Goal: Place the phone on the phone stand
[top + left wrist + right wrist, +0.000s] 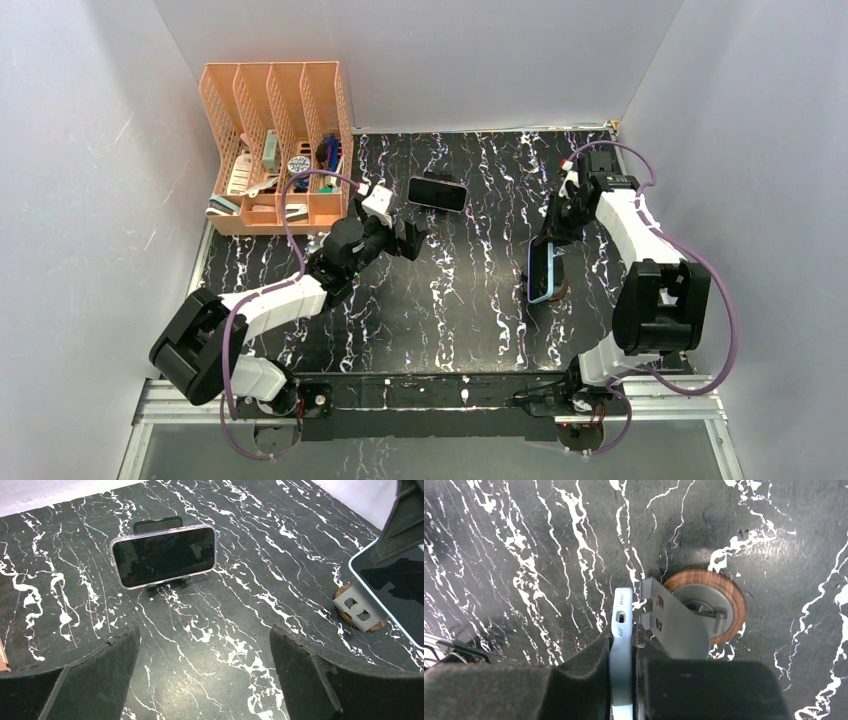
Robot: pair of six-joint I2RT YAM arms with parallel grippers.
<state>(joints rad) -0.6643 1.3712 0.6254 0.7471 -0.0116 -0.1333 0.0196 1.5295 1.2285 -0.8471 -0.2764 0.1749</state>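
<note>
Blue-cased phone: your right gripper clamps it edgewise, just beside the wood-rimmed stand.
Left gripper: wide apart, empty, well left of the stand.
Second phone: propped on black holder, far-left of the stand.

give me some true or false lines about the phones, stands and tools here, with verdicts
1. The left tool is open and holds nothing. True.
2. The right tool is empty. False: it is shut on the blue-cased phone.
3. The clear-cased phone lies flat. False: it leans, landscape, on the black stand.
4. The orange file rack stands on the left arm's side. True.
</note>
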